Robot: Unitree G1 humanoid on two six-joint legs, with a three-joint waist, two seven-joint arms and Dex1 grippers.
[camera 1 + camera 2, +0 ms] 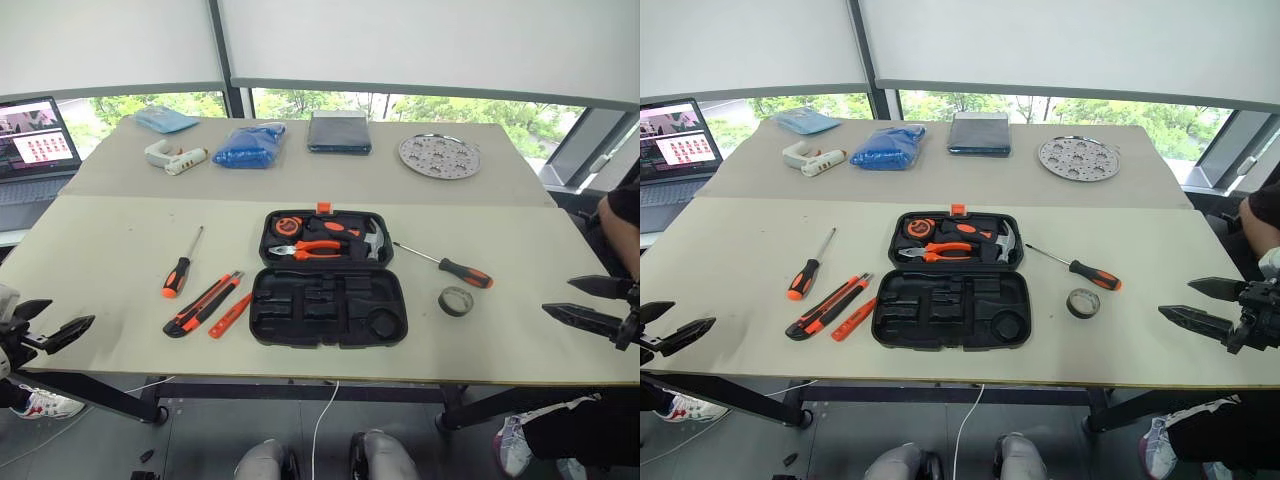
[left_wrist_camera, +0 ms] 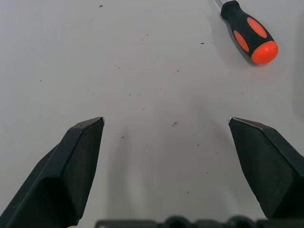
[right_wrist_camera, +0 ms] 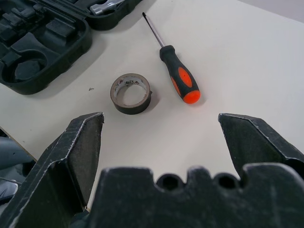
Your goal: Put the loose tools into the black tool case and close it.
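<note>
**Five loose tools, an open case, and plenty of ways to jam the lid**

Five items lie around the black tool case (image 1: 327,280), which sits open in the middle of the table (image 1: 90,260) with its lid half already holding pliers, a hammer and a tape measure. Its near half is all empty moulded slots, and that is the main risk: a tool dropped crooked across a slot would ride high and stop the lid from shutting.

Left of the case lie the utility knife (image 1: 203,305), with the slim orange tool (image 1: 230,316) just beside it on the case side. They are close enough that a grab for one could nudge or pinch the other. Further left is one screwdriver (image 1: 178,270), whose round handle may roll if it is pushed rather than gripped.

Right of the case lie the second screwdriver (image 1: 450,267) and the small tape roll (image 1: 456,301), close together. The roll is low and flat, so fingers could slide off it or shove it toward the table edge.

Left gripper (image 1: 45,325) and right gripper (image 1: 585,303) both hang spread wide and empty, well out from the case on either side.
</note>
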